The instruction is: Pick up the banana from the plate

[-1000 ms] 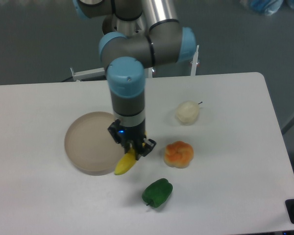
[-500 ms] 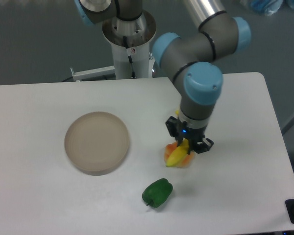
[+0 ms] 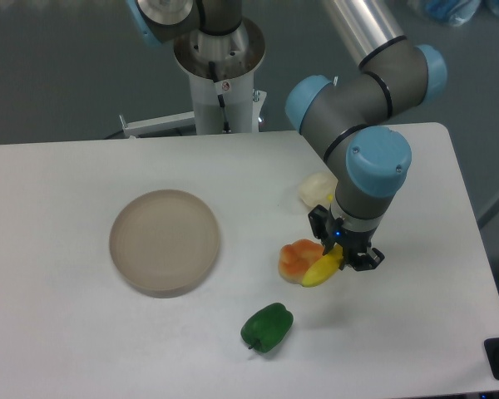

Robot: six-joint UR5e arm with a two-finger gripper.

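Where seemingly clamped: banana (image 3: pixel 321 271) between jaws.

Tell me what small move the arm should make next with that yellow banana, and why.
Probably lift slightly: the two-finger gripper is shut on the curved yellow banana, already clear of the round beige plate, but its free end overlaps the orange lobed fruit.

Arm reaches in from upper centre, elbow bent, wrist pointing straight down. Blue-capped wrist joint sits directly above the gripper (image 3: pixel 343 258). Black fingers (image 3: pixel 368 258) closed on the banana (image 3: pixel 323 270), which slants down and to the left from between them. Blue indicator light lit just above the fingers.
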